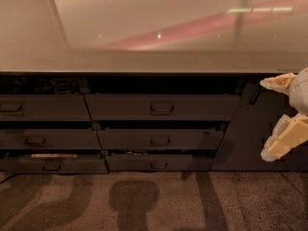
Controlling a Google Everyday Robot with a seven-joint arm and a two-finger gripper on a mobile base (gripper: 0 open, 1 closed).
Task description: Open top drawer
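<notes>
Camera view: a long bench (144, 64) with a pale, glossy top fills the upper half. A pink streak of reflected light (202, 28) crosses the top.

Under the front edge sit two columns of dark grey drawers, three rows high. The top drawer (120, 108) is the upper one of the right-hand column, the widest and tallest front. It has one small rectangular loop handle (161, 108) at its middle and a dark gap above its upper edge. Below it are a narrower middle drawer (192, 139) and a still narrower bottom drawer (134, 163). To its left is the left top drawer (43, 109), with dim clutter (60, 84) in the gap above it that cannot be made out.

The gripper (272, 115) is at the far right edge of the frame, in front of a dark cabinet door (245, 138). Its two pale fingers (279, 83) are spread apart, one above the other, with nothing between them. It is to the right of the top drawer, well apart from the handle and touching neither.

Shadows (134, 198) lie across the speckled floor (260, 201) below.
</notes>
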